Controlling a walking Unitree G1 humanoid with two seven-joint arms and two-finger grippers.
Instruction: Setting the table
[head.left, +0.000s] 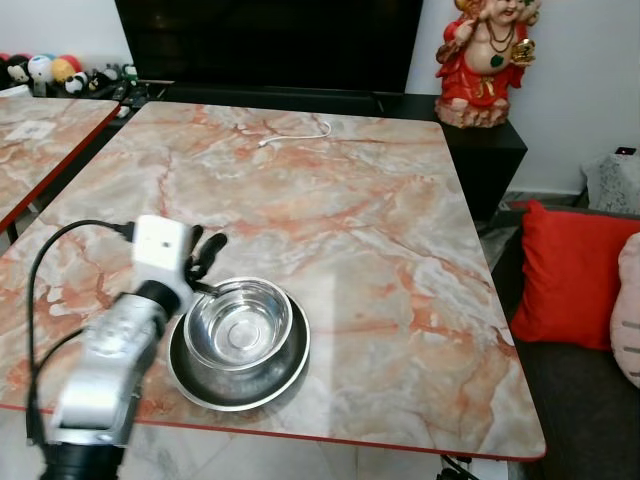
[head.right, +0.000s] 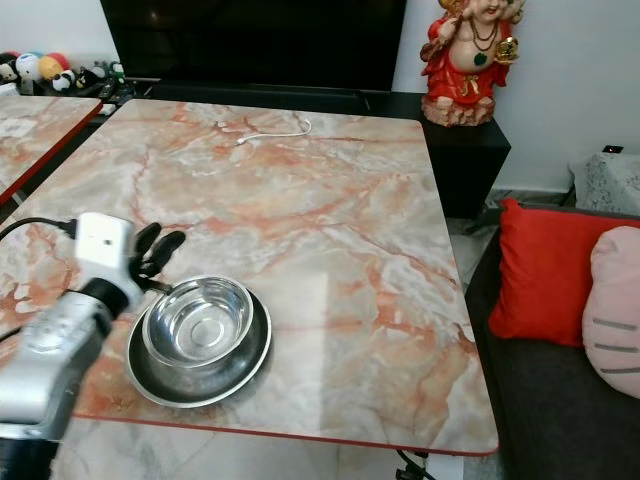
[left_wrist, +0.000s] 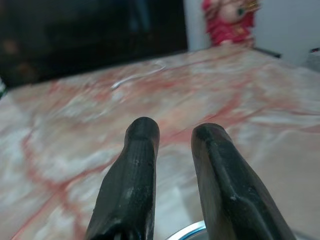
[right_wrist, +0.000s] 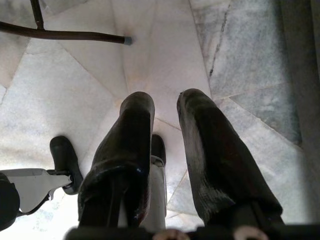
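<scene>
My left gripper (head.left: 205, 252) hovers over the marble-patterned worktop (head.left: 330, 210), just beside the far-left rim of the steel bowl (head.left: 238, 325); its two black fingers (left_wrist: 132, 185) stand a small gap apart with nothing between them. The bowl sits inside a dark round plate (head.left: 240, 385) near the worktop's front edge, on my left side. Farther back on the worktop lies a white cable (head.left: 296, 133), well apart from the bowl. Beyond the far right corner a red figurine (head.left: 485, 60) stands on a dark cabinet. My right gripper (right_wrist: 162, 150) hangs idle over the tiled floor (right_wrist: 240, 60), fingers slightly parted and holding nothing.
</scene>
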